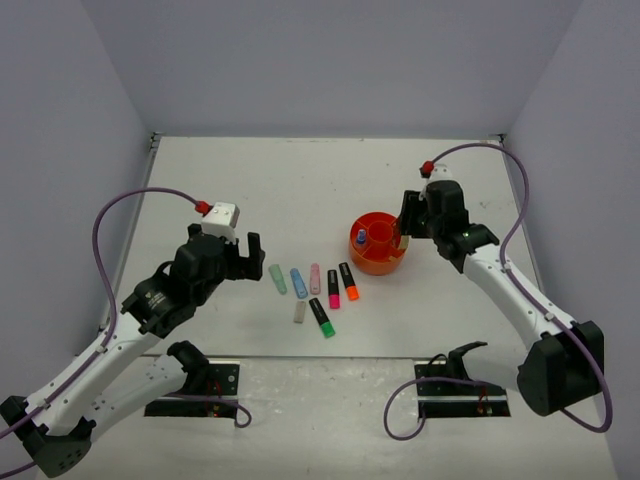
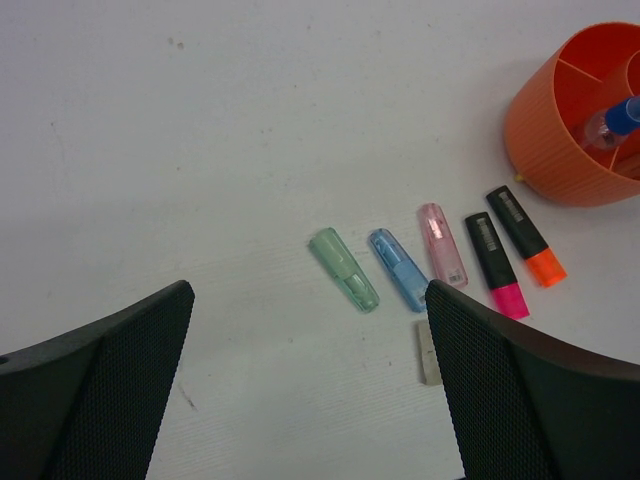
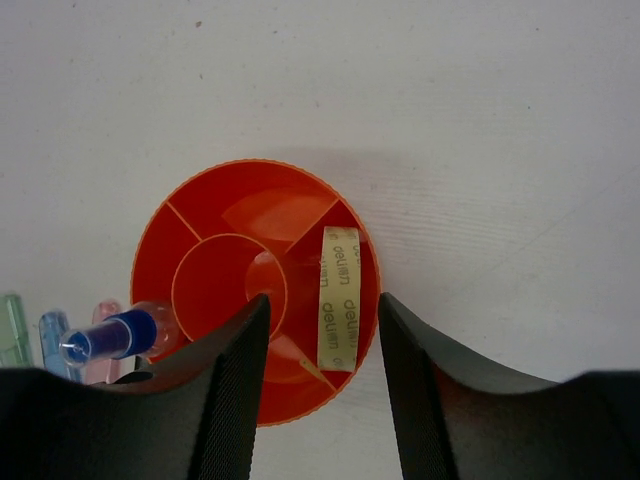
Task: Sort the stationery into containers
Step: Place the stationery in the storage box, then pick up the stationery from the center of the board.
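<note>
Left wrist view is showing the relation that matters. The left jaws are hanging spread wide over the tabletop (image 2: 250,120), gripping nothing, and the pastel green marker (image 2: 343,269) is lying just ahead of the gap between them. Its long axis is slanting across the line on which the jaws close, neither square to it nor along it, so I judge a small wrist turn is going to be needed before any descent.

Beside it the blue marker (image 2: 398,269), the pink marker (image 2: 442,245), the pink-capped black marker (image 2: 496,265) and the orange-capped black marker (image 2: 526,235) are lying roughly parallel in a row, close but apart. The grey eraser (image 2: 428,352) is sitting nearer, by the right-hand finger. The markers are short, stubby, smooth plastic, and the pastel ones are looking translucent. The left arm (image 1: 190,280) is sitting nearer this row than the right arm (image 1: 500,275).

The right jaws are standing parted over the round orange organiser (image 3: 260,195) — its outer wall finely ribbed. They are flanking the cream tape roll (image 3: 340,297) with a gap showing on each side. The roll is standing on edge in an outer compartment, and a blue-capped glue bottle is leaning out at the opposite side.
</note>
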